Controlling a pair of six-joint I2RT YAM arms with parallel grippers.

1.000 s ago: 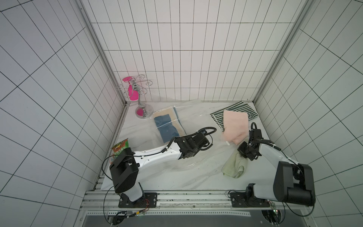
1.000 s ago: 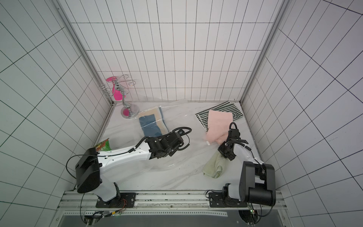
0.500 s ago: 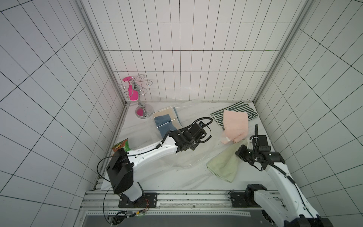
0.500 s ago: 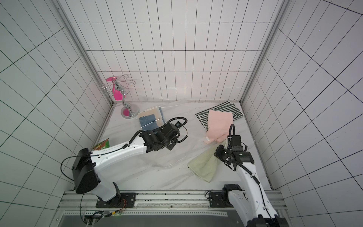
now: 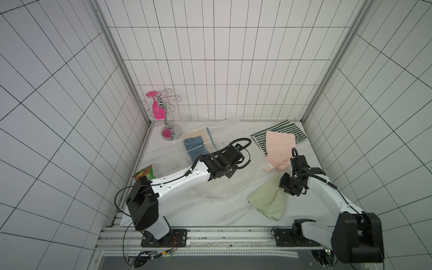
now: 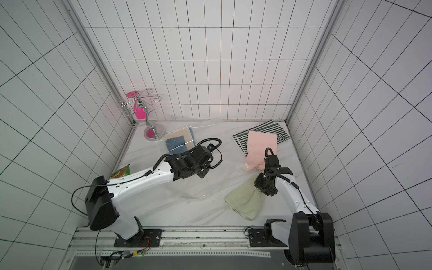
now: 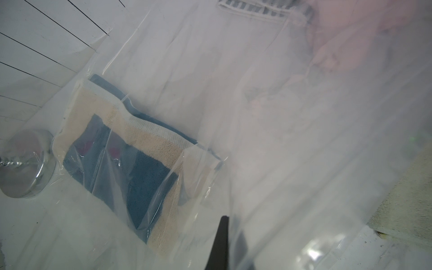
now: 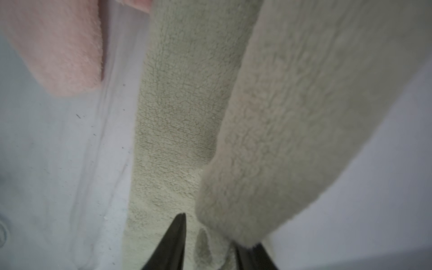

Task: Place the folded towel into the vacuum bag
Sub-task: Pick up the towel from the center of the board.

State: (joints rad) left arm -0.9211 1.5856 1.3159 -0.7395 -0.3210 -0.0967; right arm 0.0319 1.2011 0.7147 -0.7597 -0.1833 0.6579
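Observation:
The vacuum bag (image 5: 223,189) is a clear crinkly sheet across the table's middle, with blue and beige towels (image 5: 196,145) inside at its back. My left gripper (image 7: 231,243) is shut on the bag's film (image 7: 268,163) and holds that edge up off the table. A pale green towel (image 5: 268,201) lies loosely folded at the front right, next to the bag's front edge (image 6: 201,195). My right gripper (image 8: 212,233) sits low on the green towel (image 8: 187,117), jaws apart, with a fold of it between and over the fingers.
A pink towel (image 5: 279,147) lies on a striped towel (image 5: 278,134) at the back right, close to my right wrist. A chrome stand (image 5: 170,131) stands in the back left corner. A green and orange snack packet (image 5: 145,174) leans at the left wall. Tiled walls close three sides.
My right arm pulled the green towel out flat toward the front and its jaws have opened. The left gripper lifted the bag's edge toward the back and stays shut.

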